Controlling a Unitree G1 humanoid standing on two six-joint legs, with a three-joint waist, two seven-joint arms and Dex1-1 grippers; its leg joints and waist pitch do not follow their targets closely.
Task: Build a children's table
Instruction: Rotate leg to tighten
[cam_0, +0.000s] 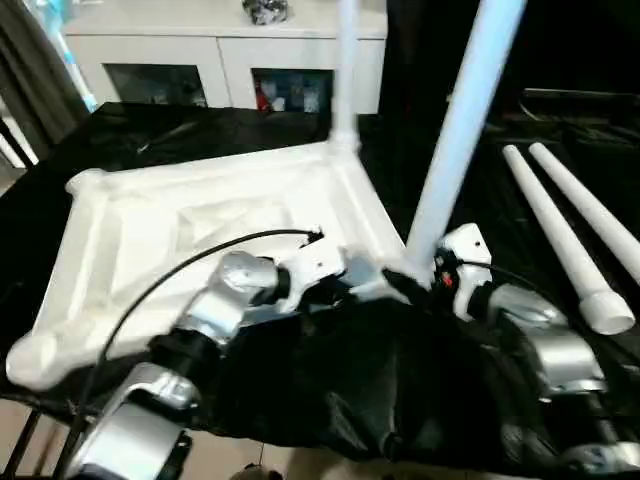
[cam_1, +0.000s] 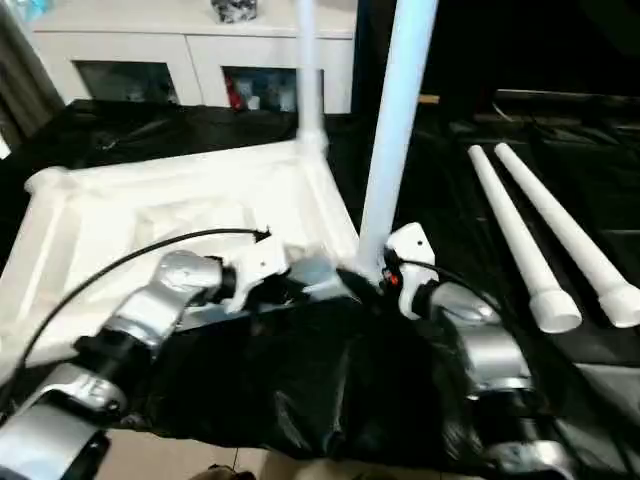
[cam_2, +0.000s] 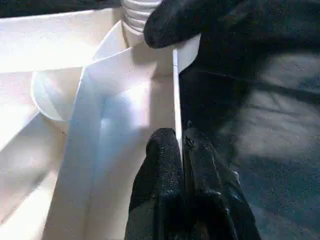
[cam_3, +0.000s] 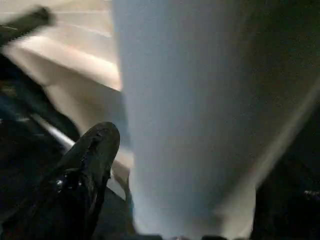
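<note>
The upturned children's table (cam_0: 200, 220) lies on the black tabletop (cam_0: 150, 130). The left tool (cam_2: 179, 150) pinches its near rim. A leg (cam_0: 455, 140) rises from the near corner socket, the right tool (cam_0: 425, 272) spread around it. 2 legs (cam_0: 565, 235) lie near the right edge.

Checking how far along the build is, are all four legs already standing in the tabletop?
No: two legs lie loose on the black work table, beside the tabletop.

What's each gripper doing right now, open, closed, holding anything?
Left gripper: shut on the thin rim wall of the tabletop.
Right gripper: open around the base of the near leg, not yet gripping it.
</note>
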